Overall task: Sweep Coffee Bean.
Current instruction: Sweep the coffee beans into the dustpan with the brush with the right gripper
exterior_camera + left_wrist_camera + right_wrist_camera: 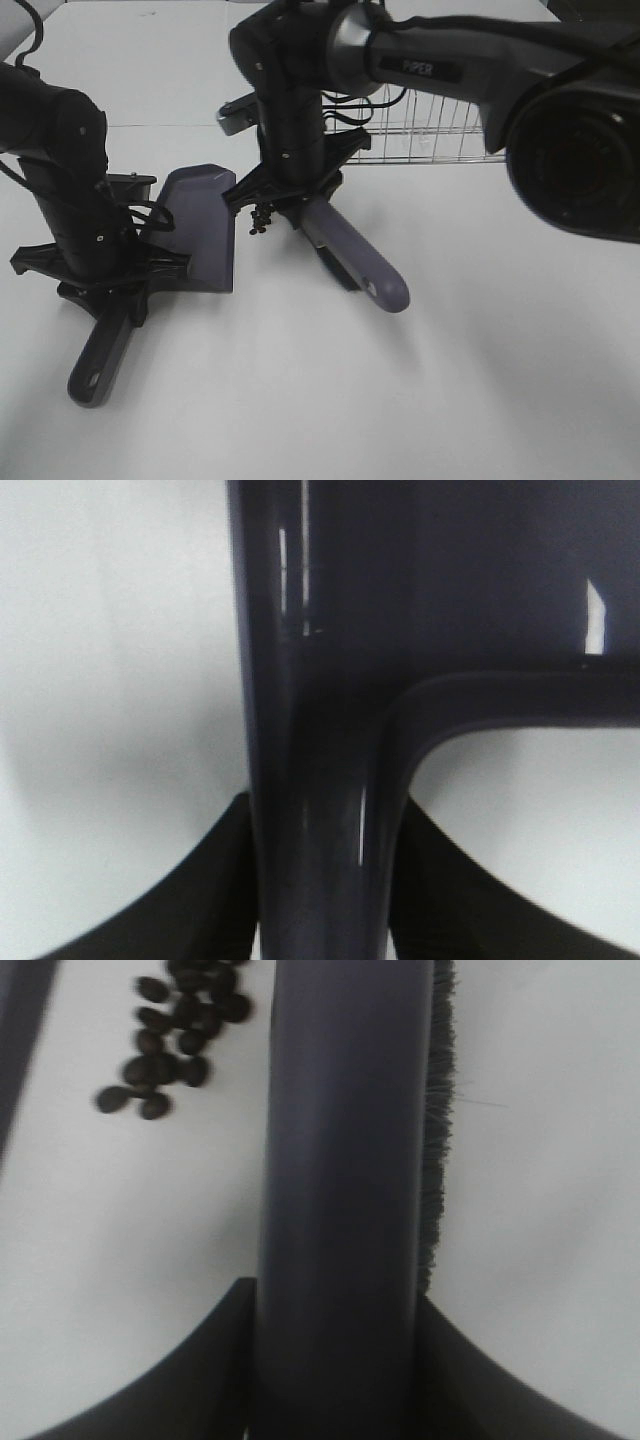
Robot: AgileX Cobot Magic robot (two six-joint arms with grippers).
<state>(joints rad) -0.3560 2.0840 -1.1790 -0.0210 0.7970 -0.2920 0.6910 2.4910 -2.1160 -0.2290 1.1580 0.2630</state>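
Note:
The purple-grey dustpan [200, 225] lies flat on the white table, its handle [100, 355] pointing to the front left. My left gripper [105, 280] is shut on that handle, which fills the left wrist view [310, 780]. The brush [355, 255] is held above the table just right of the pan, its handle end toward the front right. My right gripper [290, 190] is shut on the brush, seen with its black bristles in the right wrist view [340, 1160]. The coffee beans [260, 220] sit in a small cluster between pan and brush, also showing in the right wrist view [175, 1030].
A wire basket [430, 130] stands behind the right arm. The white table [450, 400] spreads in front and to the right. A table seam runs along the back left.

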